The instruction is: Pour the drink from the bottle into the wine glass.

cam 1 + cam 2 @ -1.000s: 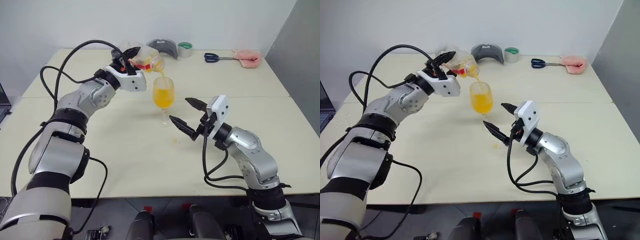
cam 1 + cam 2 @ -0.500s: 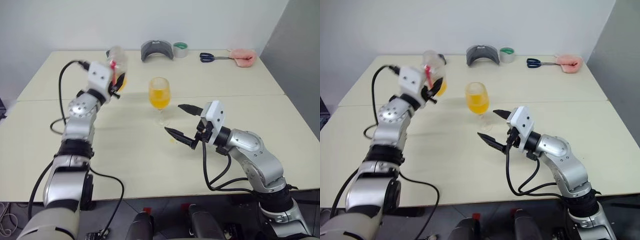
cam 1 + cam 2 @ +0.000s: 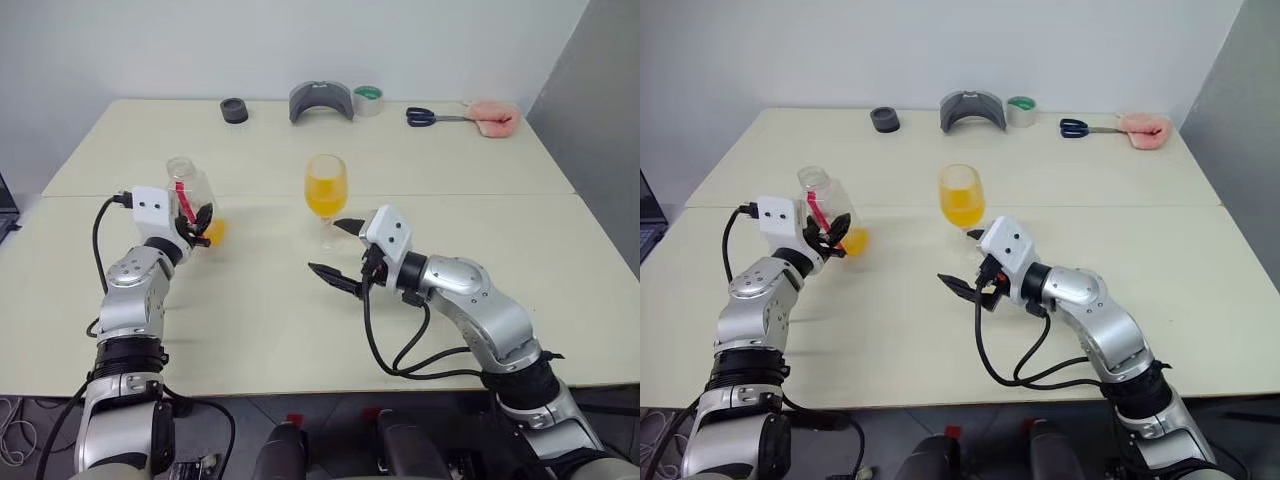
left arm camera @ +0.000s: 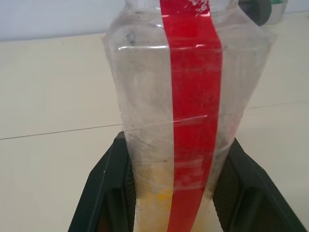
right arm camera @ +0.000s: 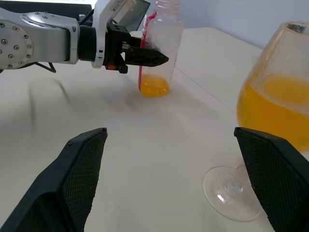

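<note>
One bottle (image 3: 193,200) upright at table's (image 3: 560,260) 9 o'clock, nearly drained, clamped in left gripper (image 3: 197,226); one wine glass (image 3: 326,195) near centre, bowl over half drink (image 3: 325,198); right gripper (image 3: 337,253) spread wide at glass's 6 o'clock, holding nothing; at 12 o'clock edge one scissors (image 3: 432,116), one tape roll (image 3: 368,99).

Bottle (image 4: 183,121): neck, mouth and base cut off by the left wrist view's edges; whether it rests on the table cannot be told. Wine glass (image 5: 270,121): bowl's far side and rim cut off in the right wrist view; stem hidden behind a fingertip (image 5: 277,174).
</note>
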`<state>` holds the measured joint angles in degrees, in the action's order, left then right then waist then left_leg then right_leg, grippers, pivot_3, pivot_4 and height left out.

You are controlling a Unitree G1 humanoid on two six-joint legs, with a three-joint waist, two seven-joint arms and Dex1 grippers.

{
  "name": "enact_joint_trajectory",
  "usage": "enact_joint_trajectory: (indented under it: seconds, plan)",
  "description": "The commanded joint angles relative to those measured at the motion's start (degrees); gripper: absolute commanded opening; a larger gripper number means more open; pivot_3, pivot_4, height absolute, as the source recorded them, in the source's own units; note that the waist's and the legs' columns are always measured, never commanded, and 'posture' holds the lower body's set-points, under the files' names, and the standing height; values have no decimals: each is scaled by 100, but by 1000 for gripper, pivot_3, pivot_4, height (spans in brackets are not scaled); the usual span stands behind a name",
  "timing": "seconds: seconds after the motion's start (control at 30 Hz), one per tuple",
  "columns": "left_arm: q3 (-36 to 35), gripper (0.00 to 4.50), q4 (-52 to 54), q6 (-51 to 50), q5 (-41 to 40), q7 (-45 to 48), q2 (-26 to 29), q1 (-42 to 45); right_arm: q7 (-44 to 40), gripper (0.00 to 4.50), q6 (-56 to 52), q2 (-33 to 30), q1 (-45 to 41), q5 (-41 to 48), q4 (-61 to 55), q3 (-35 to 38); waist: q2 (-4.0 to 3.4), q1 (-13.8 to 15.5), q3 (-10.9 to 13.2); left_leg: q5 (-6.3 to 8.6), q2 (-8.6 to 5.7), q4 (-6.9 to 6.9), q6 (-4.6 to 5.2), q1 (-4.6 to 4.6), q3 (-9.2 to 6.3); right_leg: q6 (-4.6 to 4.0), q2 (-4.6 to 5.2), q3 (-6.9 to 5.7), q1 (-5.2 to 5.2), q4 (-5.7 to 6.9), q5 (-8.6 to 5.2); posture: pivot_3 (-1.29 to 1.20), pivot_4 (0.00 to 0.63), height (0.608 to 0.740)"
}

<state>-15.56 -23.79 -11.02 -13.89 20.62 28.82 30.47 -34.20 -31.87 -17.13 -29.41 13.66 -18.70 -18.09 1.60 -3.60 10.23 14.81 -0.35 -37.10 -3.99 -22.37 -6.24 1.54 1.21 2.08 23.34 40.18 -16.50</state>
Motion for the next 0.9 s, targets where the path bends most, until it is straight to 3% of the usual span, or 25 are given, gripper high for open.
enact_joint_trajectory:
  seconds: [0.03, 0.33, 0.67, 0.9]
  plan:
    - [-157, 1678, 99, 124, -117, 19, -13, -28, 42, 4500, 13, 77, -148, -16, -103, 74, 0, 0, 0, 0, 1, 1, 0, 1, 1, 0, 0, 1, 0, 0, 0, 0, 150, 740]
    - [-182, 4459, 53, 254, -232, 273, 2, -134, 56, 4500, -71, 119, -107, 48, -194, 134, 2, 1, -1, 0, 1, 3, 1, 1, 0, 0, -1, 0, 0, -1, 0, 0, 150, 740]
    - [-210, 4459, 1021, 39, -179, 76, 3, -904, 169, 4500, 228, 21, 599, 106, -443, 444, 6, 24, -4, 1, 2, 6, 2, 0, -1, 0, 1, 3, -1, -8, 0, 0, 150, 740]
    - [-268, 4459, 2681, -240, 33, -734, -338, -2093, 1187, 4500, 1454, 532, 1872, -248, -106, 1175, 10, 38, -9, 2, 7, 12, 2, 3, 2, 0, 2, 13, -3, -11, 0, 0, 150, 740]
